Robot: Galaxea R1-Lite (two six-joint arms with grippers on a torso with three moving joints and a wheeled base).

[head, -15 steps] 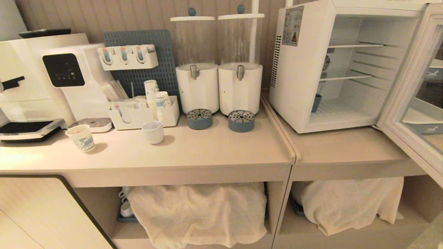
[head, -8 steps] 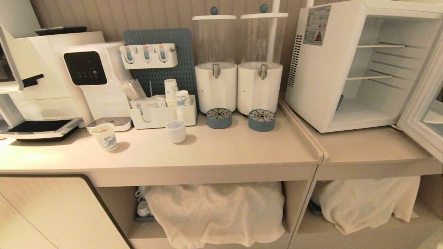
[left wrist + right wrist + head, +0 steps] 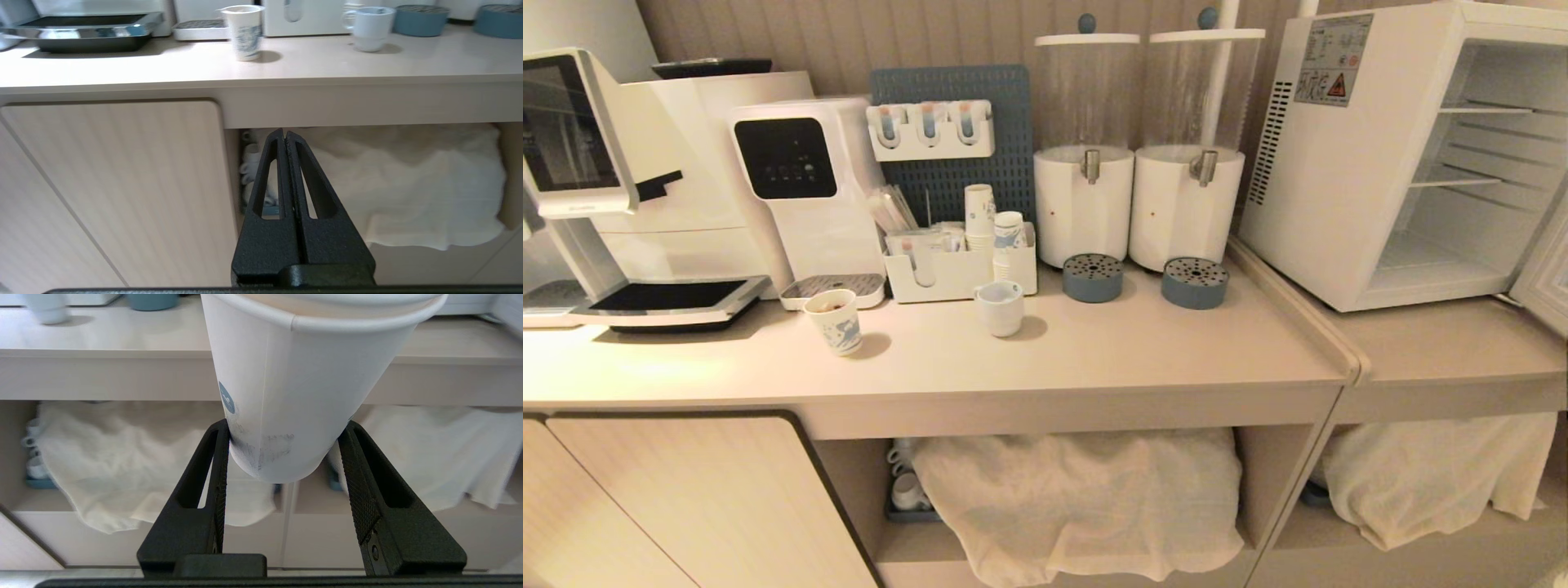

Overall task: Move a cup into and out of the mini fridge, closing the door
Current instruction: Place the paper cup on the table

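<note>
At the far left of the counter stands a coffee machine with a tilted screen, and beside it a white water dispenser with a dark panel. In front of the dispenser sits a paper cup with blue drawings, and a little to its right a squat white mug, both standing upright and apart from each other. Behind them a white organiser holds stacked paper cups, backed by a blue pegboard. Next come two clear drink dispensers on white bases, each with a round blue drip tray in front. Under the counter, pale cloths hang over the open shelves. The left gripper hangs low before the cabinet front, its jaws pressed together with nothing between them. The right gripper is below counter level and clamps the cup near its base: a tall plain white paper cup, upright, with a small round blue logo on its side, grey scuffs near the bottom and a rolled, layered rim. At the far right the mini fridge stands on a lower counter section, white with side vent slots and a warning sticker, its wire shelves showing, and the door swung open at the edge of view.
</note>
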